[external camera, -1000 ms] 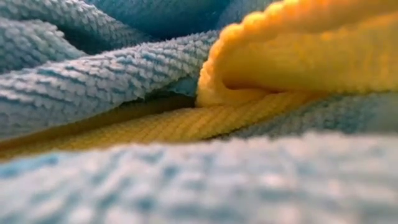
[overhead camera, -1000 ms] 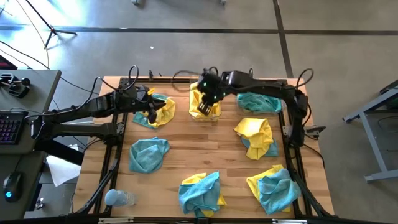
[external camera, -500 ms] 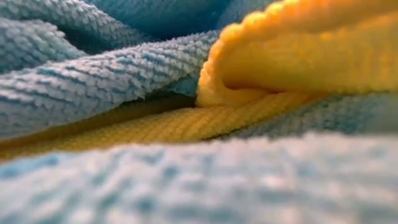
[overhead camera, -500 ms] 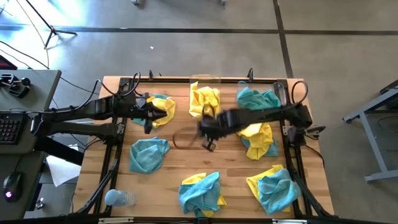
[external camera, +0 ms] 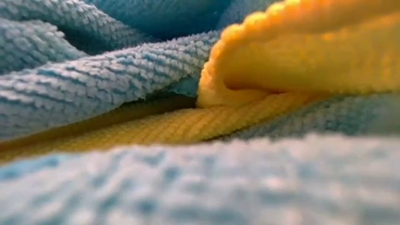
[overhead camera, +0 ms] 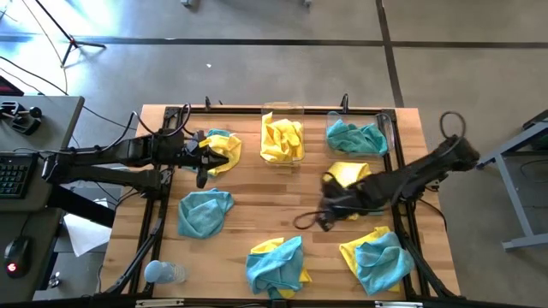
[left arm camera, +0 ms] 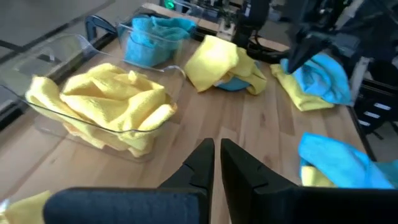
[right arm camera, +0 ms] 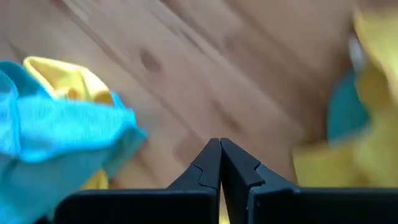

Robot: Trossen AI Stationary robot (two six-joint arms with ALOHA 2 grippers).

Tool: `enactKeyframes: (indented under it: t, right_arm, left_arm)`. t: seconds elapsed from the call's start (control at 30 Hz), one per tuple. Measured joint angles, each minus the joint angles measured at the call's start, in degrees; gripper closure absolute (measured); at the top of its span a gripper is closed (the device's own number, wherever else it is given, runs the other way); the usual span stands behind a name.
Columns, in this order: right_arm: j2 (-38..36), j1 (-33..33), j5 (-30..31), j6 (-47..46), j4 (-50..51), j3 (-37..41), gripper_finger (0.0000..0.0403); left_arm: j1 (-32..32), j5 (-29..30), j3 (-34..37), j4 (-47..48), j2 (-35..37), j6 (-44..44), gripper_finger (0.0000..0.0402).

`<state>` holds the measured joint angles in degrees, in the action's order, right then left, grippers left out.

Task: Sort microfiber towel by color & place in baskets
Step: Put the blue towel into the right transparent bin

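Note:
A clear basket (overhead camera: 296,109) at the far middle holds yellow towels (overhead camera: 282,139); the clear basket (overhead camera: 384,125) to its right holds teal towels (overhead camera: 356,137). Mixed yellow and teal piles lie at far left (overhead camera: 222,151), mid right (overhead camera: 350,183), near middle (overhead camera: 276,263) and near right (overhead camera: 377,257). A lone teal towel (overhead camera: 204,212) lies at the left. My left gripper (overhead camera: 202,171) is shut and empty beside the far-left pile. My right gripper (overhead camera: 324,218) is shut and empty over bare wood, just left of the mid-right pile.
A pale blue bottle (overhead camera: 163,272) lies at the table's near left corner. The low view is filled by teal and yellow cloth (external camera: 187,94) right against the lens. Bare wood shows in the table's middle (overhead camera: 274,205).
My right gripper has left the yellow basket, where the yellow towels stay, and has swung toward the table's near and right edges, ending over the wood beside the mid-right pile.

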<state>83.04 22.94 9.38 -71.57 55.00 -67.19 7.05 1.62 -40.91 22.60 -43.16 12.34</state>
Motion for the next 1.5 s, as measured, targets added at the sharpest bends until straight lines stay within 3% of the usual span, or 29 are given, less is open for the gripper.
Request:
enactKeyframes:
  t: [0.23, 0.43, 0.57, 0.87, 1.07, 1.27, 1.5]
  right_arm:
    - [-8.1, 8.0, -6.9, -16.8, 10.1, 2.9, 0.0403]
    - [-9.3, 14.0, -10.2, -25.4, 15.7, 2.9, 0.0403]
    - [-9.2, 17.3, -11.1, -26.1, 18.0, 2.9, 0.0402]
    - [-9.2, 18.2, -0.7, -27.1, 23.9, 2.9, 0.0398]
    - [-9.2, 17.9, 7.2, -29.7, 23.3, 2.9, 0.0346]
    - [-9.2, 17.9, 7.8, -28.8, 23.4, 2.9, 0.0291]
    - [-9.2, 17.9, 13.2, -28.9, 23.3, 2.9, 0.0269]
  left_arm:
    - [0.0, 4.2, 0.0, 0.0, 0.0, -0.5, 0.0387]
    - [0.0, 5.4, 0.0, 0.0, 0.0, 0.7, 0.0387]
    - [0.0, 5.4, 0.0, 0.0, 0.0, 1.1, 0.0387]
    - [0.0, 5.5, 0.0, 0.0, 0.0, 1.1, 0.0387]
    - [0.0, 5.6, 0.0, 0.0, 0.0, 1.1, 0.0387]
    - [0.0, 5.6, 0.0, -0.3, 0.0, 1.1, 0.0387]
    - [0.2, 5.3, 0.0, -0.3, -0.1, 8.3, 0.0362]
